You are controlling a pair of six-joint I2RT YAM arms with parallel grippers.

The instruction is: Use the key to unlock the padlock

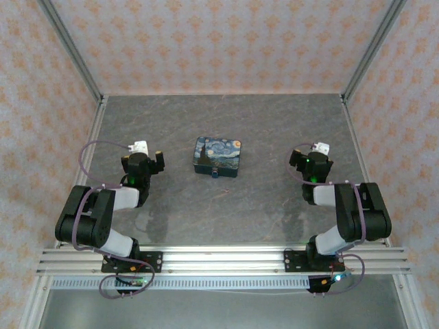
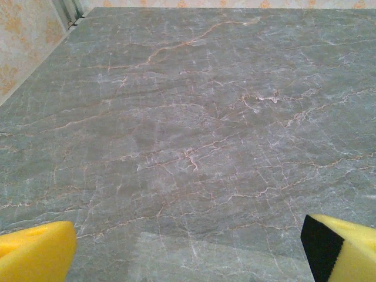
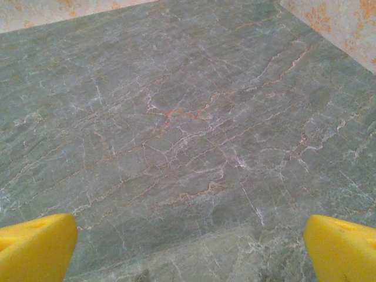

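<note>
At the middle of the grey veined stone-look surface point(image 1: 274, 123) we see a rectangular box printed with a swirling blue-and-yellow night sky point(image 1: 218, 154). The tiny teal-blue padlock point(image 1: 215, 174) hangs at its near edge; whether a key sits in it we cannot tell. Our left hand point(image 2: 188, 252) and right hand point(image 3: 188, 249) gape wide, yellow pads point(image 2: 35, 252) apart, holding nothing, both well apart from the box. We judge nothing begun: all steps remain for our 2 hands.

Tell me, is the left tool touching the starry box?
Apart. The top view shows a wide strip of bare table between the left tool and the starry box.
</note>
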